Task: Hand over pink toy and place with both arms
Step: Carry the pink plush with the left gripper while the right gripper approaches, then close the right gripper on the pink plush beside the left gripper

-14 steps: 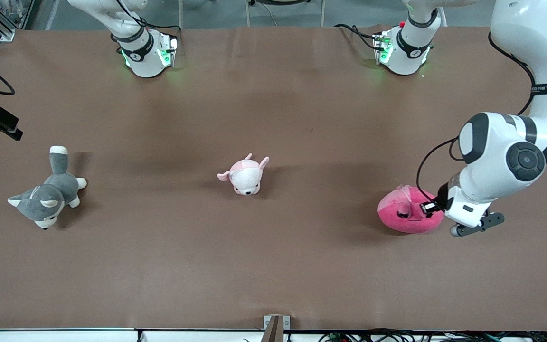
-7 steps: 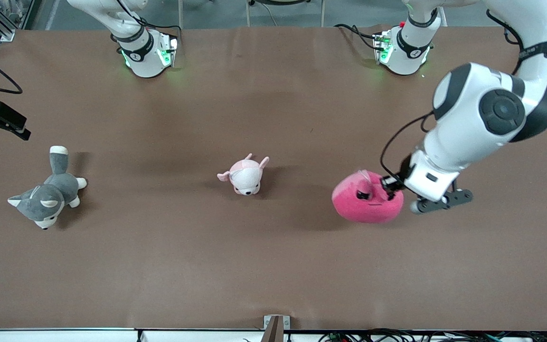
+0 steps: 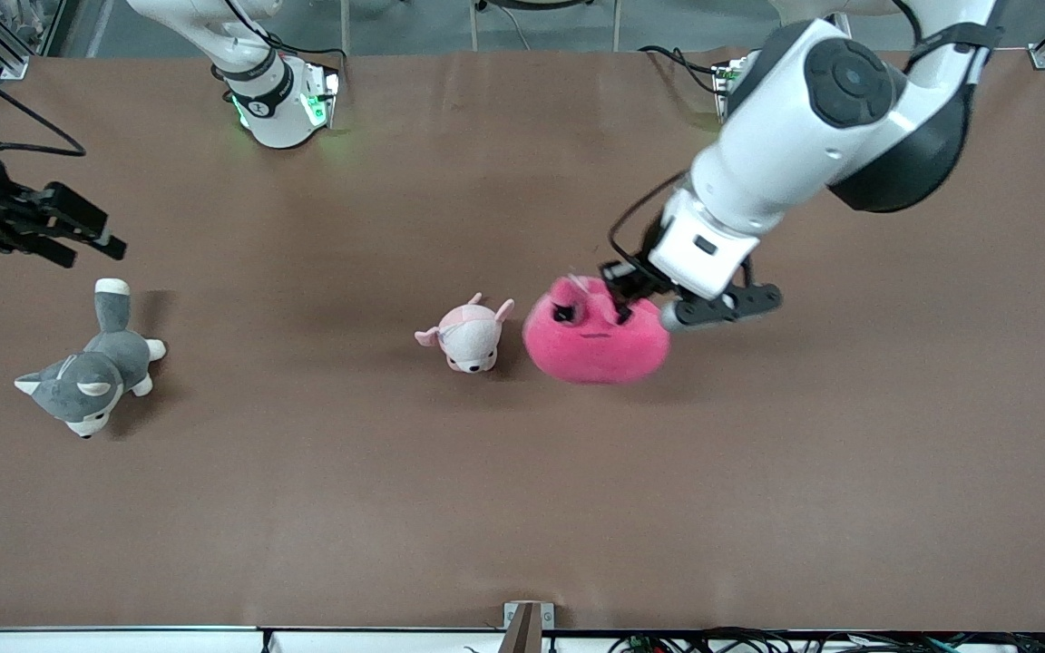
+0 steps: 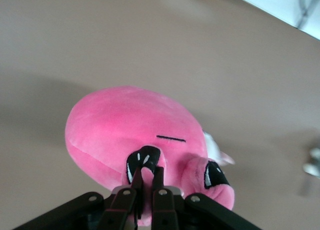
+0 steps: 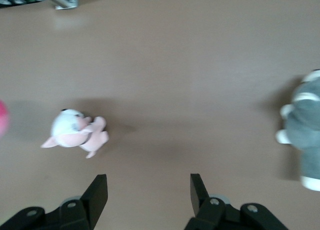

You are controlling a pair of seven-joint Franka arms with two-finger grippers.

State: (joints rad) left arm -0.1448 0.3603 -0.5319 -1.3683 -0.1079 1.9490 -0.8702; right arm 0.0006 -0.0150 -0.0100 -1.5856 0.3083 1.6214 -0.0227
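The brown table (image 3: 522,508) carries three plush toys, spread from one arm's end to the other.

The left arm (image 3: 813,100) is the largest thing above it. It comes from its base at the top of the front view, bends at a thick white and black elbow, and slopes down toward the middle of the table, wrist angled low. Its left tool (image 3: 618,295) is clenched on the pink toy (image 3: 595,340); in the left wrist view the two black fingers (image 4: 131,202) stand pressed together, pinching a fold of plush at the toy's top, just beside one dark eye. The pink toy hangs from that grip over the middle of the table, just beside the small pale pink-and-white plush (image 3: 468,336), on the side toward the left arm's end. Its thin mouth line and second eye show clearly in the left wrist view.

The right arm (image 3: 241,63) rises from its base out of the front view. Its right tool (image 3: 78,234) is over the right arm's end of the table, above the grey-and-white dog plush (image 3: 92,367). In the right wrist view its two fingers (image 5: 97,192) stand well apart and grasp nothing, with bare table between them.
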